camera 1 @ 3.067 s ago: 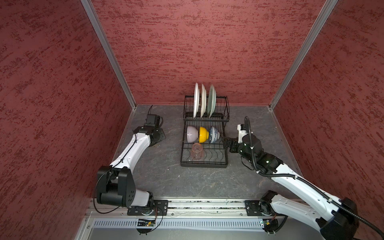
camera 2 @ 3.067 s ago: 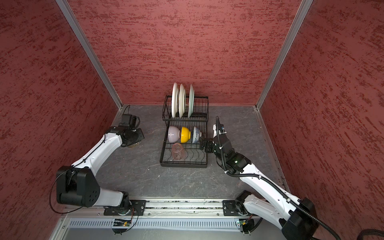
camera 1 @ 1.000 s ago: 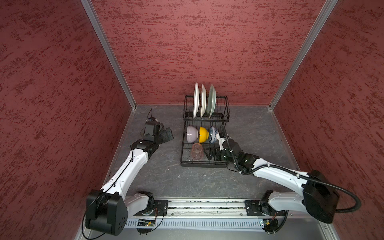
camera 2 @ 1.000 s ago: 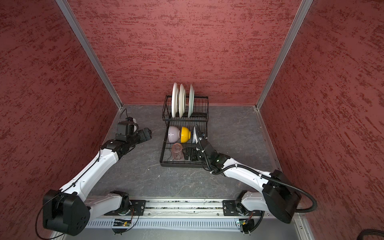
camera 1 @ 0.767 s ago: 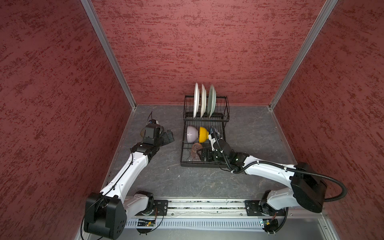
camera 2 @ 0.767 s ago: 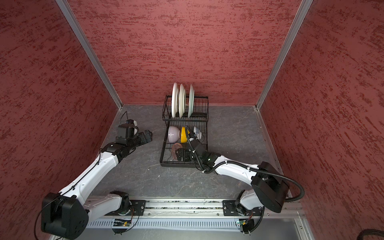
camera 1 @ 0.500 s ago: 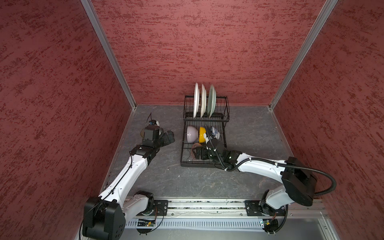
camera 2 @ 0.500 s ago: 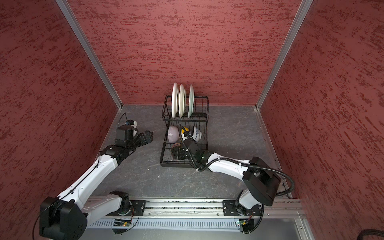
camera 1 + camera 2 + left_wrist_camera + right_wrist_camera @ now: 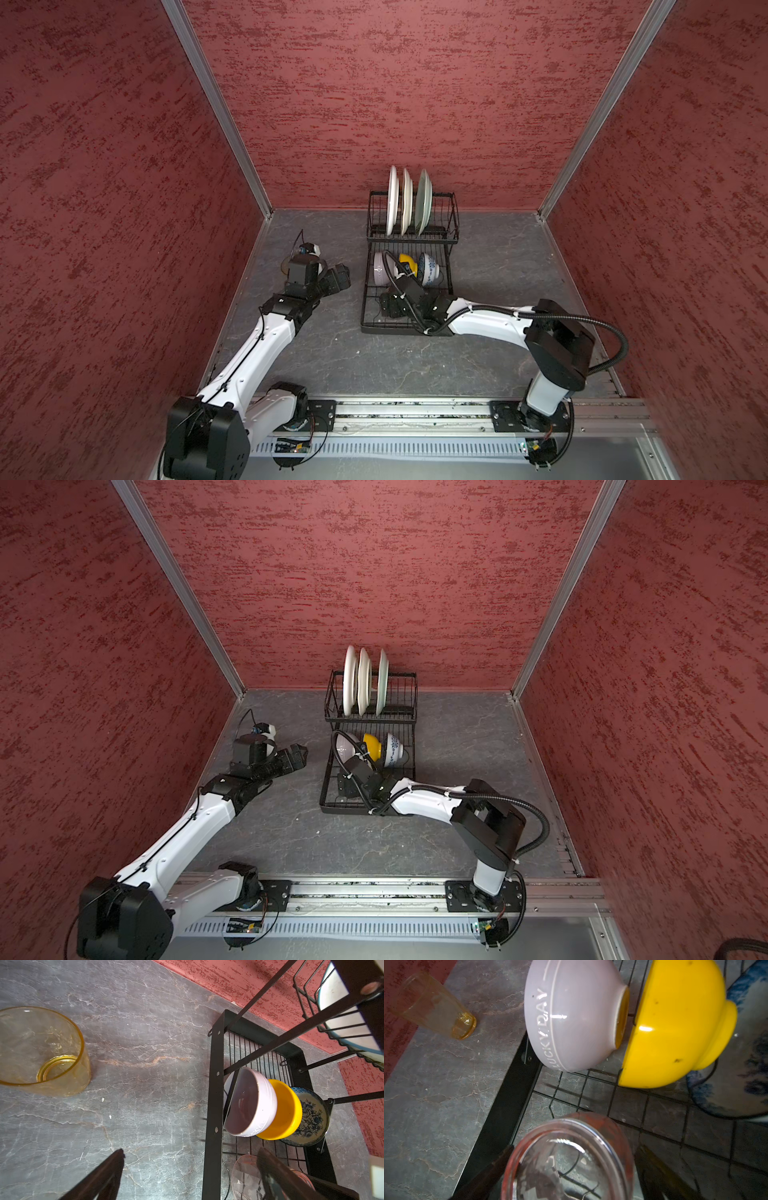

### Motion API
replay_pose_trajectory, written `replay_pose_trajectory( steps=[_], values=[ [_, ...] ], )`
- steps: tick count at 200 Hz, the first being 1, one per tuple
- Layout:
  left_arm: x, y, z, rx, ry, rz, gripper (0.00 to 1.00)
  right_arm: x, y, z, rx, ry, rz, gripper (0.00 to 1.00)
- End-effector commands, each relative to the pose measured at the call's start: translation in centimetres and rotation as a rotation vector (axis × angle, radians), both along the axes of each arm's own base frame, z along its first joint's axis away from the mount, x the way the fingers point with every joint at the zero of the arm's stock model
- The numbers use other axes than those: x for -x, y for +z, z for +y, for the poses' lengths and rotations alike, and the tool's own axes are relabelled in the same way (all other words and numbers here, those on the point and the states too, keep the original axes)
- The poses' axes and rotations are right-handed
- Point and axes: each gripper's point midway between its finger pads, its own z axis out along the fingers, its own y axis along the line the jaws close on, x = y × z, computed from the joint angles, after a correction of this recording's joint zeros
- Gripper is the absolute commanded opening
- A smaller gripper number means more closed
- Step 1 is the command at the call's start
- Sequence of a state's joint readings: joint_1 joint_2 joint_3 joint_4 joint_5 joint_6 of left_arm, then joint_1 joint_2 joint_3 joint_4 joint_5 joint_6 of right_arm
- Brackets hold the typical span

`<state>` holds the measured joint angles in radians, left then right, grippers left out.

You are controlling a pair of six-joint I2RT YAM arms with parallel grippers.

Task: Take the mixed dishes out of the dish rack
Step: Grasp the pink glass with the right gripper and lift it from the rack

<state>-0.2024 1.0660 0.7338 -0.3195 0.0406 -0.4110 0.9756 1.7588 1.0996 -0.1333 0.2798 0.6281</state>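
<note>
Main risk: the pink tumbler [image 9: 566, 1159] is smooth, wide clear glass standing on the wire lower tier of the dish rack [image 9: 362, 316]. If the right gripper [image 9: 575, 1147] closes off-centre or too near the rim, the glass could squirt out, tip onto the wires or, w/ too hard a squeeze, crack. Second risk: the lilac bowl [image 9: 571, 1018] leans on edge just beyond the glass, w/ the yellow bowl [image 9: 675, 1028] and blue-white bowl [image 9: 726, 1084] lined up behind it. A lift that swings toward them, or the wrist cable [image 9: 385, 266] brushing them, could knock the row over. The wires may also snag the glass's base if it's dragged, not lifted. Three plates [image 9: 405, 199] stand in the raised back tier, well clear. Right gripper: jaws wide, one finger [image 9: 483, 1174] each side of the pink tumbler, close to its wall; can't tell if they press on it yet, so prob. not gripped. Left gripper [image 9: 187, 1167]: fully spread, empty, touching nothing, hovering over bare tabletop [image 9: 145, 1064] btw the rack and the amber tumbler [image 9: 41, 1049], which stands upright on the tabletop outside the rack.
</note>
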Motion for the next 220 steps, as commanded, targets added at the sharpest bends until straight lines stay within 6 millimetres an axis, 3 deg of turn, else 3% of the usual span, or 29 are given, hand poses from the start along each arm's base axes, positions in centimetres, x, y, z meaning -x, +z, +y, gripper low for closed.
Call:
replay_pose_trajectory(
  steps=[1,53,162,220],
  values=[
    [-0.2,0.8,-0.5,0.01,-0.025,-0.036,1.0,0.0,-0.3,-0.2,0.063,-0.034,-0.004,0.88],
    [0.1,1.0,-0.8,0.008,-0.032,-0.044,1.0,0.3,-0.8,0.0,0.042,-0.045,0.015,0.73],
    [1.3,1.9,-2.4,0.022,-0.081,-0.067,0.99,1.1,2.9,-1.7,-0.126,-0.106,-0.026,0.66],
    [2.1,3.4,-4.9,0.118,-0.185,-0.137,0.99,1.2,4.9,-2.6,-0.206,-0.121,-0.033,0.66]
  ],
)
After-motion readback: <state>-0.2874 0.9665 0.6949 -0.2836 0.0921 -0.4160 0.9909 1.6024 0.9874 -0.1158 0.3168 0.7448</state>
